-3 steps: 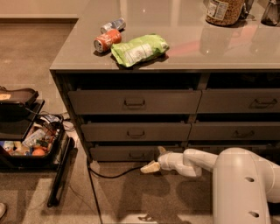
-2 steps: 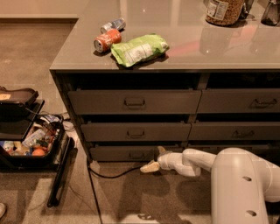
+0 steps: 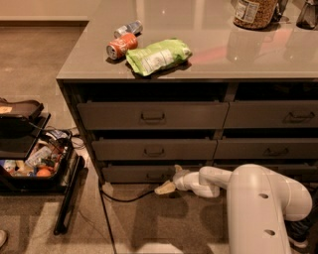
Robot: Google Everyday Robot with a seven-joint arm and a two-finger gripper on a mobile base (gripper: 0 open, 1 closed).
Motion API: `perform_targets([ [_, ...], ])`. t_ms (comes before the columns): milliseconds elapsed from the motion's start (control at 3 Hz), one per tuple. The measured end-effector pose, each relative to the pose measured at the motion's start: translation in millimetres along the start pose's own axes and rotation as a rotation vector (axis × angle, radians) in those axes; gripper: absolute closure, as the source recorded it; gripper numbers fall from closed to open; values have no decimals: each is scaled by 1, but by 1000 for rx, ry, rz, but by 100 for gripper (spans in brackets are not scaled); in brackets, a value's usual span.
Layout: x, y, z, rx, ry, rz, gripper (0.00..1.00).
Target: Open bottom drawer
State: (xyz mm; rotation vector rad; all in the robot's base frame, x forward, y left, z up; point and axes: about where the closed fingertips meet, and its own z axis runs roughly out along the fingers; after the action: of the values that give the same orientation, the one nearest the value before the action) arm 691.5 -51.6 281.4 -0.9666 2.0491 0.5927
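The bottom drawer (image 3: 130, 173) is the slim grey-brown panel at the foot of the left column of the cabinet, just above the carpet. Its front looks about flush with the drawers above. My gripper (image 3: 164, 187) is low to the floor at the right half of that front, pointing left and slightly down. The white arm (image 3: 258, 198) reaches in from the lower right. The gripper and wrist cover the drawer's right end, but I can make out its handle.
Two taller drawers (image 3: 151, 116) sit above it. On the countertop are a red can (image 3: 121, 45), a silver can (image 3: 128, 28), a green bag (image 3: 158, 55) and a jar (image 3: 255, 12). An open black case (image 3: 30, 161) and a dark cable (image 3: 119, 199) lie on the carpet to the left.
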Motion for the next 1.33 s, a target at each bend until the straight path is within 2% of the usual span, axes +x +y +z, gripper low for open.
perform_targets([
  [333, -2, -1, 7, -1, 8, -13, 0],
  [667, 7, -11, 45, -48, 23, 26, 0],
  [1333, 7, -20, 49, -39, 20, 20, 0],
])
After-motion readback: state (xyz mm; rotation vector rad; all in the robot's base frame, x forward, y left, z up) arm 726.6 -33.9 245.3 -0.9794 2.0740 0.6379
